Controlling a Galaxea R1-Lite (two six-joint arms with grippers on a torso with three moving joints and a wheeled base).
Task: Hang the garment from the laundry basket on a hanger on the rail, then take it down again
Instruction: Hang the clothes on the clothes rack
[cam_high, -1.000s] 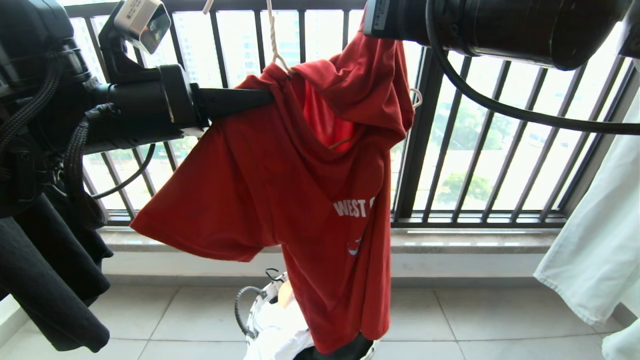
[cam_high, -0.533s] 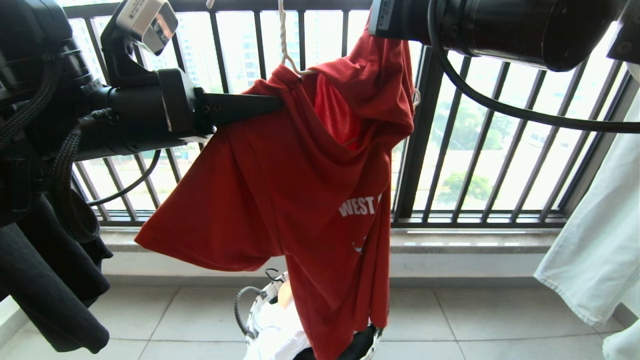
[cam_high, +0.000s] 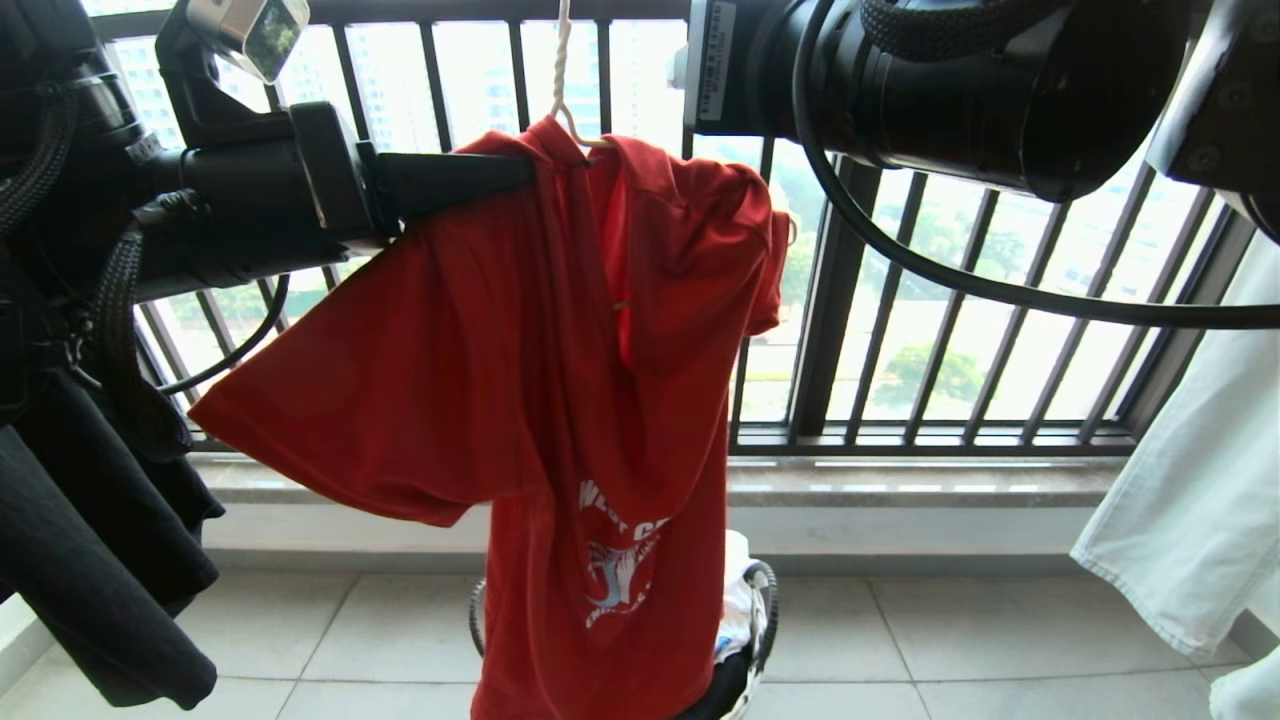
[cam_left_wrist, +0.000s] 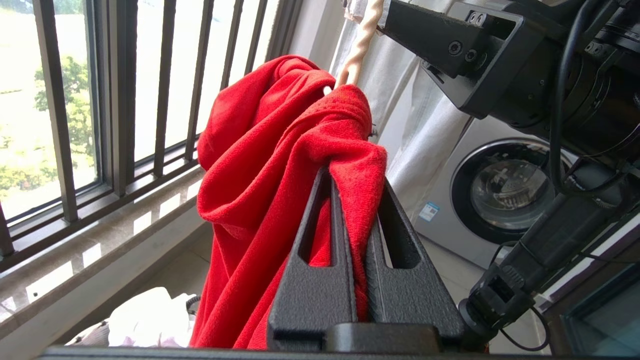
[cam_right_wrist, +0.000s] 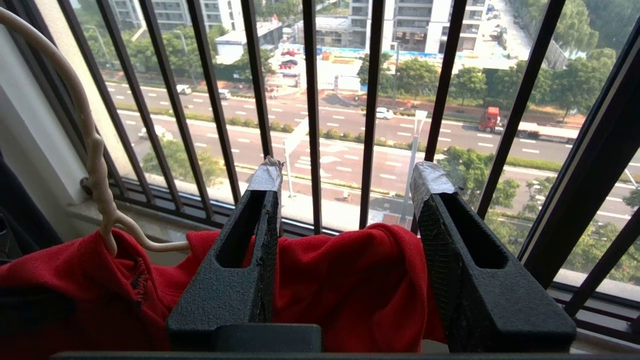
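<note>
The left tool is pinching the red garment near its collar. The right tool is standing wide above the shoulder fabric. The garment is hanging on the white hanger, over the laundry basket on the floor.

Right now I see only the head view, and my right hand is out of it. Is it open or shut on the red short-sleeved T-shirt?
Observer: Open. The right hand has its fingers apart above the red short-sleeved T-shirt, gripping nothing.
Operator: Does the left hand really hold cloth?
Observer: Yes. The left hand is shut, red cloth pinched between its fingers.
Operator: Where is the hanger's neck?
Observer: The thin white wire hanger rises from the collar beside the left hand, apart from it.
</note>
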